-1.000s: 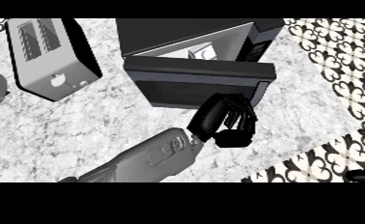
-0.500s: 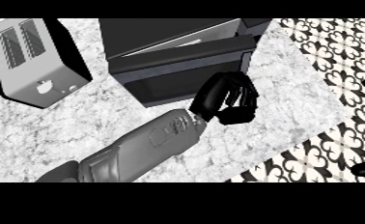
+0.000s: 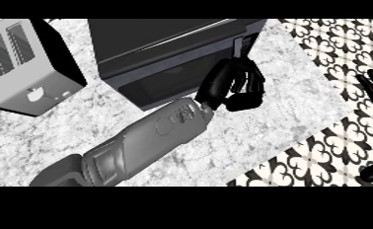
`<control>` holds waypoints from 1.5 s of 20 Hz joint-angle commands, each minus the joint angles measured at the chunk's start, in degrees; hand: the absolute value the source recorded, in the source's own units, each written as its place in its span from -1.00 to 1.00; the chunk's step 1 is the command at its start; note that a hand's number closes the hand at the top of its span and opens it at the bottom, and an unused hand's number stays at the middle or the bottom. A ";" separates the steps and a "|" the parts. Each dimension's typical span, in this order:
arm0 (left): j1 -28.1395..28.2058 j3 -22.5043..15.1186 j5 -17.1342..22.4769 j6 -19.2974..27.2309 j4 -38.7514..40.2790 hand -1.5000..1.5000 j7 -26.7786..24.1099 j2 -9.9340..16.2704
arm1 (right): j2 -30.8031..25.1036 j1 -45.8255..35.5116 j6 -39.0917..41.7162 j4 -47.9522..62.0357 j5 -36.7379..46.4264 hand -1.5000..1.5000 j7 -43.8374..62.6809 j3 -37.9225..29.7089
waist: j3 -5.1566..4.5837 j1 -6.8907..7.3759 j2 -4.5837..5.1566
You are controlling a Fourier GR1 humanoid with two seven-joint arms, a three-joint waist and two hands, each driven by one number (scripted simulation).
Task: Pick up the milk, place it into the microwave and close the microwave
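Pushing the microwave (image 3: 171,57) door with our left hand (image 3: 232,85), fingers curled at its right end so it swings closed. Milk isn't visible, presumably inside behind the door. Our right hand (image 3: 363,86) barely shows far right; can't tell its fingers.

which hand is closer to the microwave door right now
Left. The left hand is against the microwave door, at its right end. The right hand shows only as a sliver at the view's right edge, well away over the patterned floor.
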 commanded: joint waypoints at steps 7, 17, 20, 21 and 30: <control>-5.82 1.04 3.49 -0.54 2.61 1.00 -1.07 -1.09 | -4.00 -4.73 9.64 -9.11 1.73 1.00 -0.65 5.87 | 0.21 -1.23 0.31; -7.99 1.15 6.12 0.76 4.87 1.00 -1.03 -1.07 | -4.70 -4.87 10.18 -16.59 -0.17 1.00 2.87 9.49 | 0.36 -4.14 0.17; -8.51 1.08 6.80 0.95 5.86 1.00 -1.49 -1.09 | -4.92 -4.80 9.98 -18.30 -0.47 1.00 3.70 10.04 | 0.38 -4.49 0.28; -9.18 1.16 6.90 0.50 6.42 1.00 -1.65 -1.10 | -4.80 -4.83 9.83 -19.54 -0.73 1.00 3.97 10.38 | 0.32 -4.69 0.09; -12.21 2.24 9.14 0.47 9.53 1.00 -3.09 -1.12 | -5.24 -4.01 9.53 -23.55 -1.69 1.00 6.01 11.78 | 0.45 -6.13 0.73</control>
